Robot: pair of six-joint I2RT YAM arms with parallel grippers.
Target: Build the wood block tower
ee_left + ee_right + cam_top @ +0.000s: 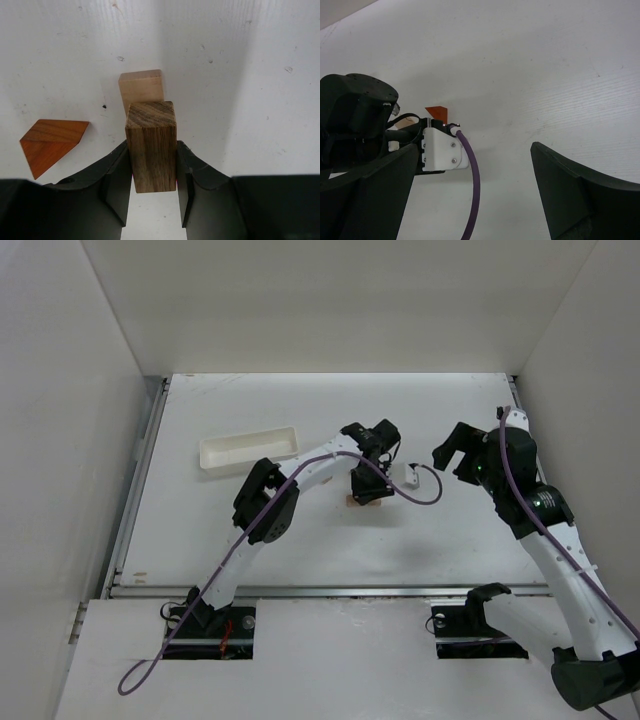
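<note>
My left gripper [153,152] clamps a dark-grained wood block [151,135], upright.
Just beyond it a light tan block [141,86] sits on the table [250,75]; the orange-red wedge [50,142] lies apart. My right gripper [474,147] hangs spread wide, holding nothing.

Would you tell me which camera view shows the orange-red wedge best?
Left wrist: the wedge lies fully visible, close up. Right wrist shows only an orange corner; top external barely shows it.
</note>
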